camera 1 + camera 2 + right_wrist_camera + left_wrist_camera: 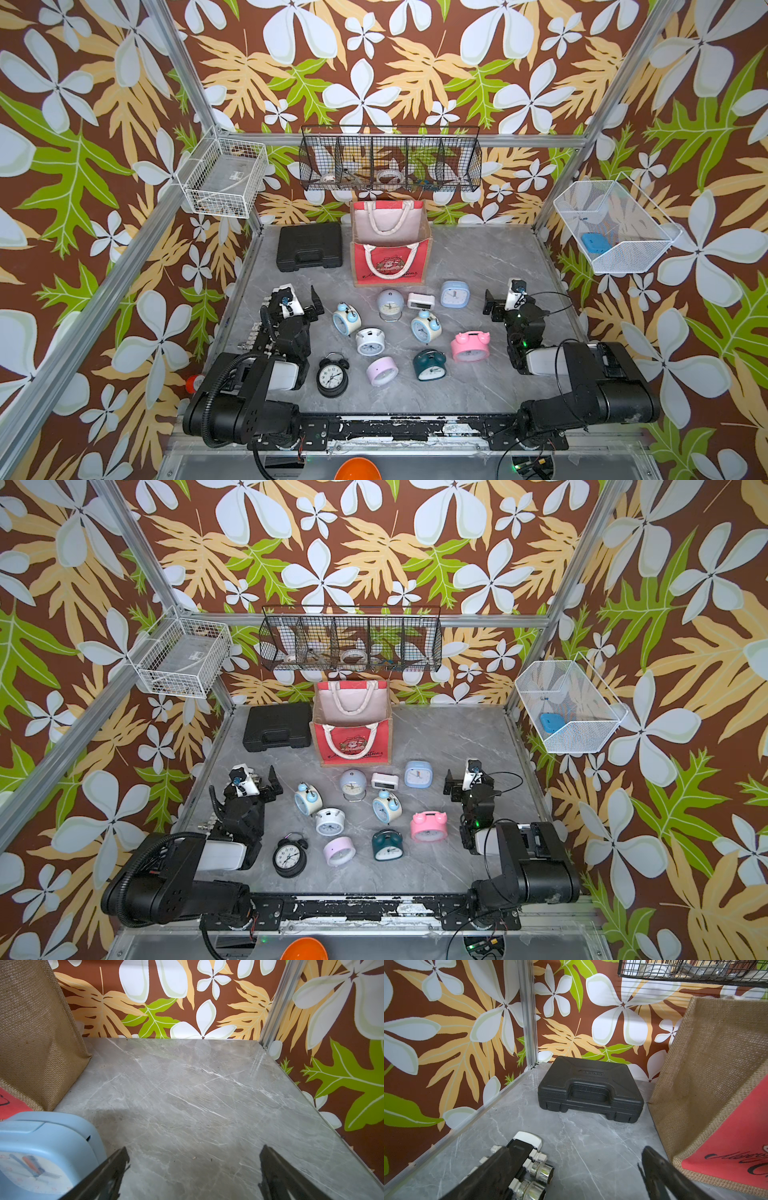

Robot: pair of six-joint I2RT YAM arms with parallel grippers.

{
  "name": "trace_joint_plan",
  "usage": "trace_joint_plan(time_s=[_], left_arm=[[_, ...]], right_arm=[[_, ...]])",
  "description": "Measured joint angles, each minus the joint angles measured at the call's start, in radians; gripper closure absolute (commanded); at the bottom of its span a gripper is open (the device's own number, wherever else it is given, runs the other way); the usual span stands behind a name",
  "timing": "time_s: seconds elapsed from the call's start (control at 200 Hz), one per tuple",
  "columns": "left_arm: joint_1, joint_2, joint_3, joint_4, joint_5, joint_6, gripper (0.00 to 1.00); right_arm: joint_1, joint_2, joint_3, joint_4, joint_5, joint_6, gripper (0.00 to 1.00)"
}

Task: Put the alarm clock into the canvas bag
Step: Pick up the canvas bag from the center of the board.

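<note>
A grey marble-patterned table (478, 257) fills the floor of a booth whose walls carry brown wallpaper with large white flowers and green and tan leaves. Wire baskets hang on the left, back and right walls.

In both top views the canvas bag (390, 259) (353, 739) stands upright at the middle of the table's far edge. Its top is open, showing pale lining and white rope handles. Its front is red and its sides are tan burlap. A flat black case (309, 247) lies just beside it, towards the far left corner.

Ten alarm clocks sit in the middle of the table, in front of the bag and between the two arms, all outside the bag. Nearest the bag are a grey-blue round clock (390, 303), a small white clock (420, 301) and a blue square clock (454, 294). Closer to the near edge are a blue-belled clock (346, 318), a second blue-belled clock (425, 326), a white round clock (370, 341), a pink clock (470, 346), a dark green clock (430, 365), a lilac clock (382, 371) and a black bell clock (332, 376).

The left gripper (293, 307) is near the left edge. In the left wrist view its fingers are spread wide with only bare table between them, and a rail of chrome sockets (537, 1169) lies beside one finger.

The right gripper (505, 301) is towards the right edge, also spread wide and holding nothing. In the right wrist view the blue square clock (41, 1147) sits just outside one finger.
</note>
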Motion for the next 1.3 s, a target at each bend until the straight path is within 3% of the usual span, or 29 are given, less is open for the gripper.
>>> trace_joint_plan(time_s=[0.335, 0.551, 0.786, 1.036, 1.296], left_arm=[[0.000, 0.000, 0.000, 0.000, 0.000, 0.000, 0.00], [0.000, -0.077, 0.012, -0.066, -0.010, -0.001, 0.00], [0.000, -0.254, 0.127, -0.327, -0.079, -0.049, 0.00], [-0.005, -0.343, 0.320, -0.705, -0.070, -0.214, 0.06], [-0.007, -0.322, 0.561, -1.026, 0.156, -0.356, 0.11]], right_arm=[[0.000, -0.005, -0.001, -0.005, 0.000, 0.000, 0.00], [0.000, -0.172, 0.071, -0.164, 0.020, 0.005, 0.00], [0.000, -0.310, 0.170, -0.421, 0.000, 0.065, 0.05], [0.000, -0.388, 0.314, -0.702, -0.102, 0.183, 0.13], [0.004, -0.276, 0.550, -0.867, -0.302, 0.331, 0.18]])
